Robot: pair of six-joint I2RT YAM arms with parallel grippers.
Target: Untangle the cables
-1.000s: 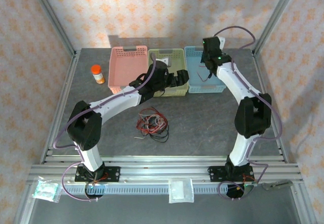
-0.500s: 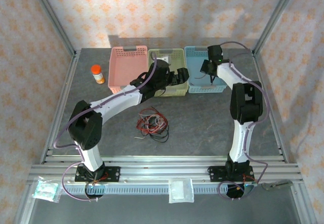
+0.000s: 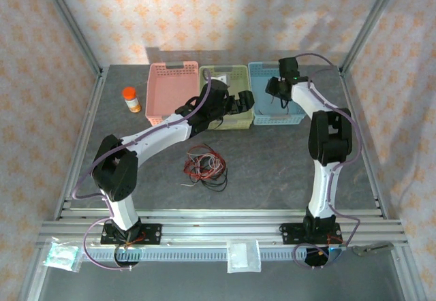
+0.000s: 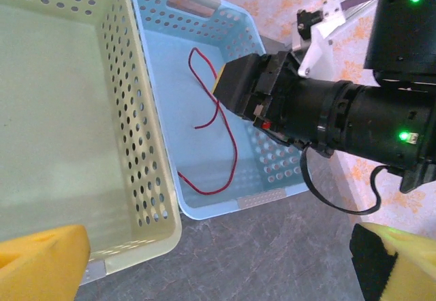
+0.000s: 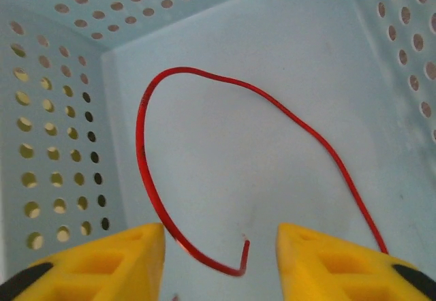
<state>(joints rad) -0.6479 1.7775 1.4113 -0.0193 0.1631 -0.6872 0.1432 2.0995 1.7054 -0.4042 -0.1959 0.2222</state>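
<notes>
Inspection from the remote station: the tangle of cables [image 3: 204,167] lies on the grey table [image 3: 286,158], between the two arm bases and well apart from the baskets. It is a loose nest of thin red, black and white wires. I judge them light, limp and springy, likely to drag neighbours along when one is lifted. The best hold is a single strand at a free end or an outer loop, not the knotted middle. One red cable [image 5: 139,137] lies separate on the floor of the blue basket [image 5: 54,131], curved in an open arc, its sheath smooth and glossy. The right gripper [image 5: 219,246] hangs just above it, yellow pads parted, the wire's cut end lying loose between them; nothing is pinched. The left gripper [image 4: 218,267] hovers near the green basket [image 4: 129,83], jaws spread wide and empty. The baskets are rigid perforated plastic with smooth floors, so a wire will slide on them and not snag.
</notes>
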